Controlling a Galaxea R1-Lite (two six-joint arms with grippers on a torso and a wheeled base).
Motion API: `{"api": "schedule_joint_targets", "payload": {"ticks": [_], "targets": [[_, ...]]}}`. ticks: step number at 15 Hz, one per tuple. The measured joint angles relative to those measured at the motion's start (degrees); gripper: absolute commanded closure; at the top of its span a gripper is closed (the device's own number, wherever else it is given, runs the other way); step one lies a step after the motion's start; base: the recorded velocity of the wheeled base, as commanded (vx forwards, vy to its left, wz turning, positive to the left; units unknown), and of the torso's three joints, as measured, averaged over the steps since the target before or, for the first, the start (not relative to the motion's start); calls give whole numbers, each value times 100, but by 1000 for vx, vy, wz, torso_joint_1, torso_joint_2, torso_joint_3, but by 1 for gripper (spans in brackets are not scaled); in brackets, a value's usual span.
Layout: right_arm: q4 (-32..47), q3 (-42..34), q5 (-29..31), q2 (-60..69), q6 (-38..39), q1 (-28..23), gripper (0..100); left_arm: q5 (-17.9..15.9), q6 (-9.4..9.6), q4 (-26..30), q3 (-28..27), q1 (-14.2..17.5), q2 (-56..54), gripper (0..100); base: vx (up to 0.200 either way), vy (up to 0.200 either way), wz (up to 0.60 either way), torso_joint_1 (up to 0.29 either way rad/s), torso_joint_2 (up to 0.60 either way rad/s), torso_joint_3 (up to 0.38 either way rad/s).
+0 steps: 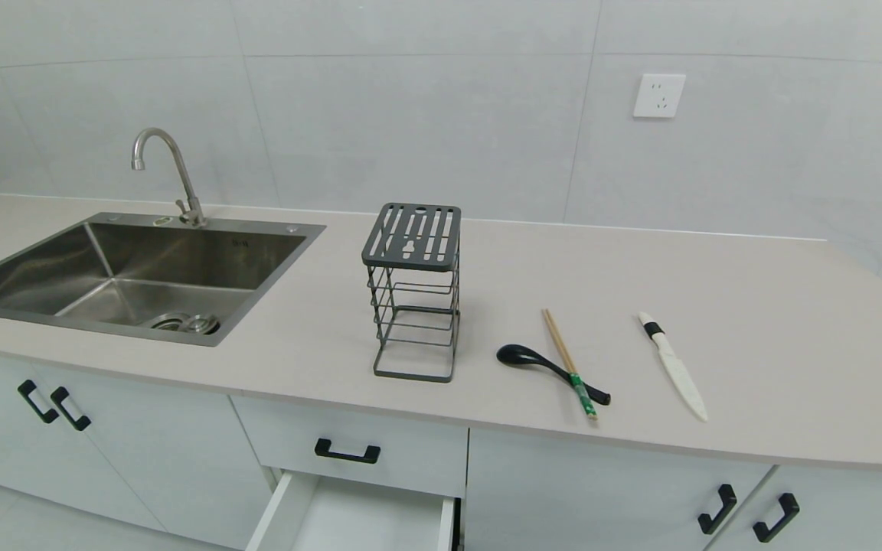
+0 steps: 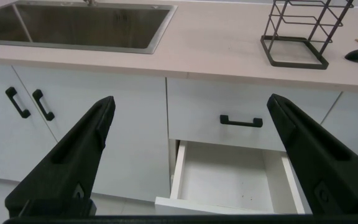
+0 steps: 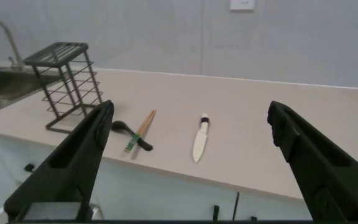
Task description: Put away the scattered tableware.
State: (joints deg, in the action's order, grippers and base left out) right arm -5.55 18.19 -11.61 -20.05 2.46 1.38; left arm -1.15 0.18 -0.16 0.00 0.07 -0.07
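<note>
On the beige counter (image 1: 755, 306) lie a black spoon (image 1: 517, 355), a pair of wooden chopsticks (image 1: 561, 348) crossing the spoon's handle, and a white knife (image 1: 673, 366) with a black band. A dark wire rack (image 1: 414, 291) stands upright left of them. My left gripper (image 2: 190, 102) is open, low in front of the cabinets, facing a pulled-out white drawer (image 2: 229, 177). Off the counter's front right, my right gripper (image 3: 190, 109) is open and faces the spoon (image 3: 123, 129), chopsticks (image 3: 143, 123), knife (image 3: 201, 138) and rack (image 3: 64, 81).
A steel sink (image 1: 127, 268) with a faucet (image 1: 169, 172) takes up the counter's left end. The open drawer (image 1: 349, 520) juts out below the rack, under a shut drawer with a black handle (image 1: 347, 451). Cabinet doors flank it. A wall socket (image 1: 659, 95) sits above the counter.
</note>
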Motion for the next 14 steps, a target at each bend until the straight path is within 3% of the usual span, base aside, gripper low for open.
{"api": "schedule_joint_targets", "payload": {"ticks": [4,6,11,14], "targets": [[87,341,-265,-1688,5,90,0,0,-2,2,0,0,0,0,0,0,0,0,0,0],[104,689,-180,-2740,49,380,0,0,0,0,0,0,0,0,0,0,0,0,0,0],[110,1434,769,-4681,523,1574,0,0,0,0,0,0,0,0,0,0,0,0,0,0],[115,1582,1374,-5442,1382,2227,0,2,0,0,0,0,0,0,0,0,0,0,0,0]]}}
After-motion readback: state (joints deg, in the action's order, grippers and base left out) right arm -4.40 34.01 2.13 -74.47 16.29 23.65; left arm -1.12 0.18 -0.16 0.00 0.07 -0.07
